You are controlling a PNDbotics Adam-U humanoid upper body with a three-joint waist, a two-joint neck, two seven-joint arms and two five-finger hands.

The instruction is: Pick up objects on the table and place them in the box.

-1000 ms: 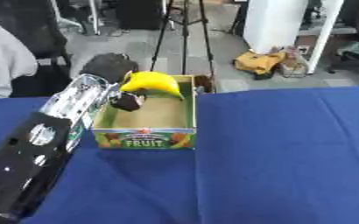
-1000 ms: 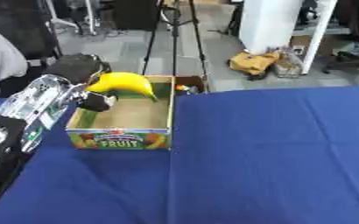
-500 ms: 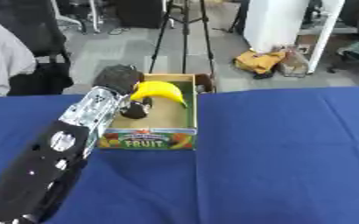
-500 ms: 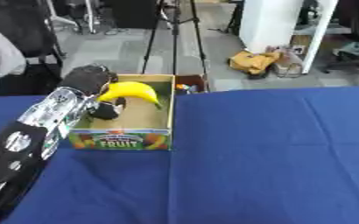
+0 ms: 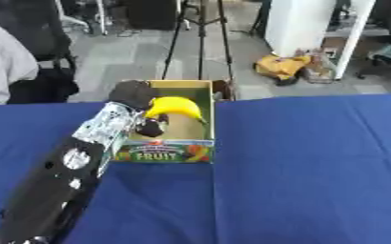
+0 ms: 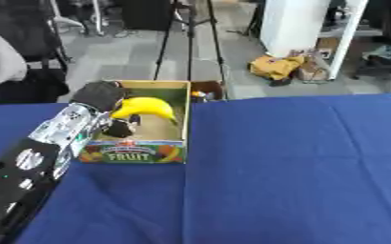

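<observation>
Banana (image 5: 175, 106) pinched by left robot hand (image 5: 137, 102) over fruit box (image 5: 167, 150), tripod (image 5: 200, 33) behind.

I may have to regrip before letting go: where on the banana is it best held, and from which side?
Hold the banana near its left end, coming from the left over the box wall, where the left hand is now. Its curved body arches across the box interior toward the right, so that end is nearest the arm. I cannot tell how far the fingers wrap it.
</observation>
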